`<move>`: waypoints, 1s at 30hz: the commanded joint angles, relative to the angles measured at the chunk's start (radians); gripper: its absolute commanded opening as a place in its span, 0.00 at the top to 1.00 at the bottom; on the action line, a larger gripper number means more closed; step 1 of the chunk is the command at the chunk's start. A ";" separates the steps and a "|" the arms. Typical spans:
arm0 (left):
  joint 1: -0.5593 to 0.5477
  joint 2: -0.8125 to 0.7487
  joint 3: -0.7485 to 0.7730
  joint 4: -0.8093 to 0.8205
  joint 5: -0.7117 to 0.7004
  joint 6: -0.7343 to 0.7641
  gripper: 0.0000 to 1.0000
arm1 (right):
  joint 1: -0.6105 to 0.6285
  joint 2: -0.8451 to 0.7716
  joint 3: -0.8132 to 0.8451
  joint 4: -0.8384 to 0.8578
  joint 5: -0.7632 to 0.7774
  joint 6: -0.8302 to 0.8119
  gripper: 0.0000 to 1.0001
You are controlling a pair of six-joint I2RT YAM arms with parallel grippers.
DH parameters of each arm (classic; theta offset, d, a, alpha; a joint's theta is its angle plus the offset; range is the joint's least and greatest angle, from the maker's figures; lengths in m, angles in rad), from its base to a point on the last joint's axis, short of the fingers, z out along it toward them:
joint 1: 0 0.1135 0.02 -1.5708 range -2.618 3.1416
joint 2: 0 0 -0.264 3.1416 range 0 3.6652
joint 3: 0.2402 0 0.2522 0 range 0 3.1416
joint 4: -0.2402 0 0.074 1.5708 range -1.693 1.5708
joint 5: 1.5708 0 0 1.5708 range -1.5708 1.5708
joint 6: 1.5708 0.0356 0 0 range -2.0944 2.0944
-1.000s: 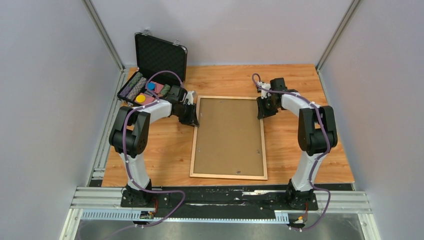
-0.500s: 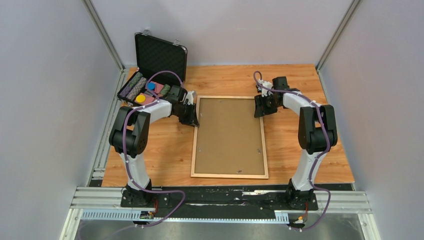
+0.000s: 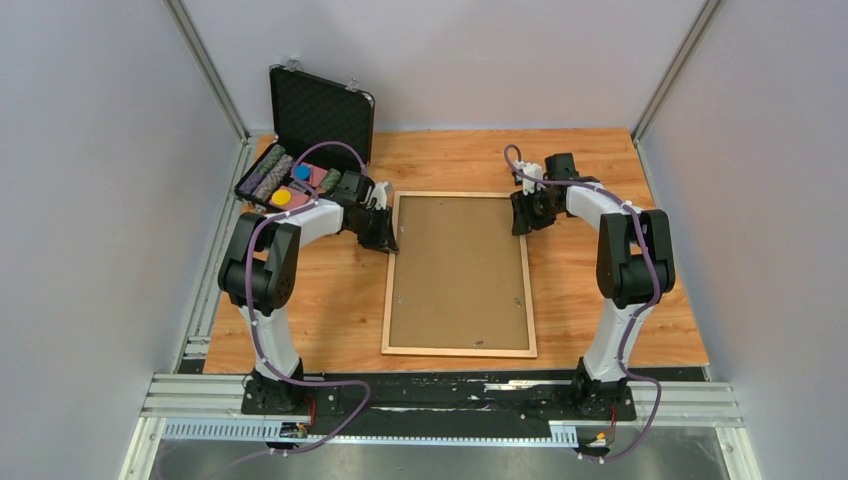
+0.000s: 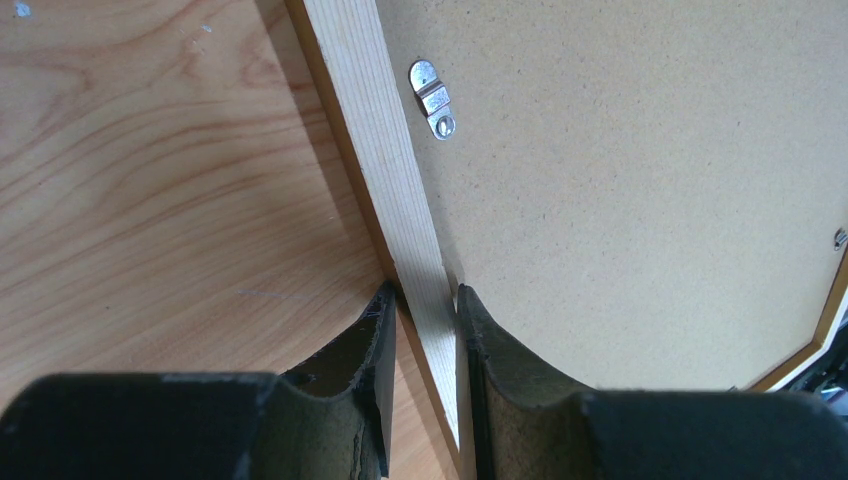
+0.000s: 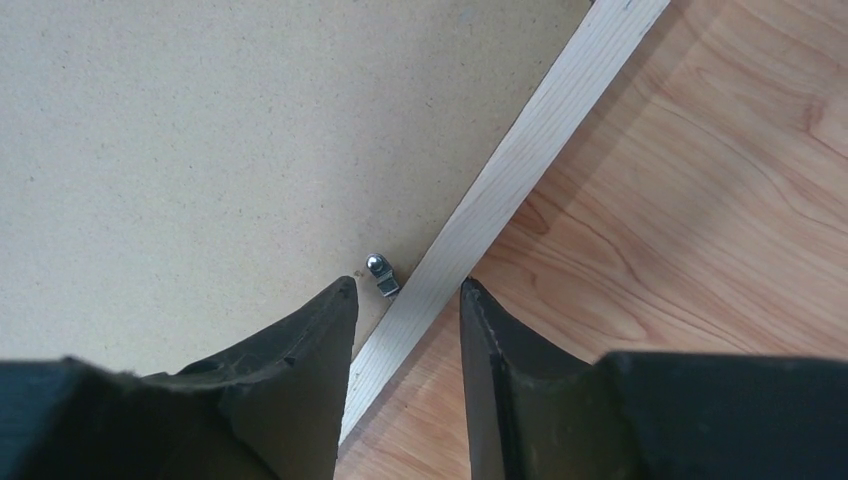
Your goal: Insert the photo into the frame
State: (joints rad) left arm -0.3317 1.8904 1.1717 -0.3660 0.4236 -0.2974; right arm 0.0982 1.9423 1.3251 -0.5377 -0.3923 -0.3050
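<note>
The frame point(image 3: 458, 351) lies face down in the middle of the table, with the brown backing board point(image 3: 458, 270) set in it. The photo is not in view. My left gripper point(image 3: 384, 238) is shut on the frame's left rail near the far corner. In the left wrist view my gripper point(image 4: 422, 292) pinches the pale rail point(image 4: 375, 120), next to the board point(image 4: 620, 180) and a metal clip point(image 4: 434, 98). My right gripper point(image 3: 521, 222) is open and straddles the right rail near the far corner. The right wrist view shows my gripper point(image 5: 408, 285) over that rail point(image 5: 540, 130), with a clip point(image 5: 380, 272) just ahead.
An open black foam-lined case point(image 3: 318, 110) stands at the back left. Its lower half point(image 3: 290, 180) holds several coloured items, close behind my left arm. Enclosure walls stand on both sides and at the back.
The frame has shifted slightly to the right. My right gripper has moved a little towards the frame's right rail. My left gripper has kept its hold.
</note>
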 commanded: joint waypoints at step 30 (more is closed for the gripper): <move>-0.009 -0.016 -0.014 -0.046 0.057 0.016 1.00 | -0.039 -0.170 -0.104 0.010 -0.007 0.024 0.38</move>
State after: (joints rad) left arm -0.3313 1.8904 1.1717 -0.3664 0.4236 -0.2974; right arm 0.0750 1.8767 1.2663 -0.5453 -0.3847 -0.3004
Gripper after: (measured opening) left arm 0.301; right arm 0.594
